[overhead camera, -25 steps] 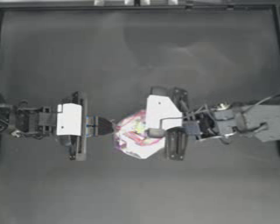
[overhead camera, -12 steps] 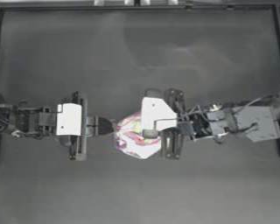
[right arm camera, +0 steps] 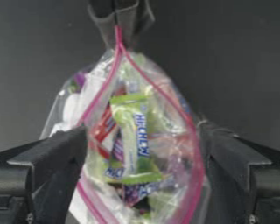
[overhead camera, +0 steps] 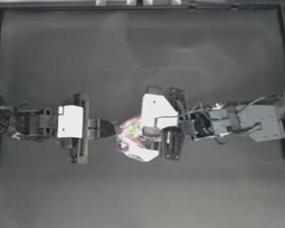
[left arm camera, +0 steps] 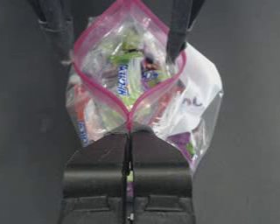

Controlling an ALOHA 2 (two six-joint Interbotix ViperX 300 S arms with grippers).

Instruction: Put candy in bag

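The bag [overhead camera: 136, 141] is held at mid-table, its pink mouth spread; one corner is pinched by the left gripper [left arm camera: 129, 131], jaws pressed together; the right gripper [right arm camera: 139, 144] is spread wide around the mouth; the candy can be made out separately; if the pinch slips, the mouth collapses.

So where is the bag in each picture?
Top view: the bag sits mid-table, between the two grippers.
Left wrist view: it fills the middle; the left gripper pinches its pink strip.
Right wrist view: it fills the middle, between the open jaws of the right gripper.
Shared landmark: the pink strip around the mouth.
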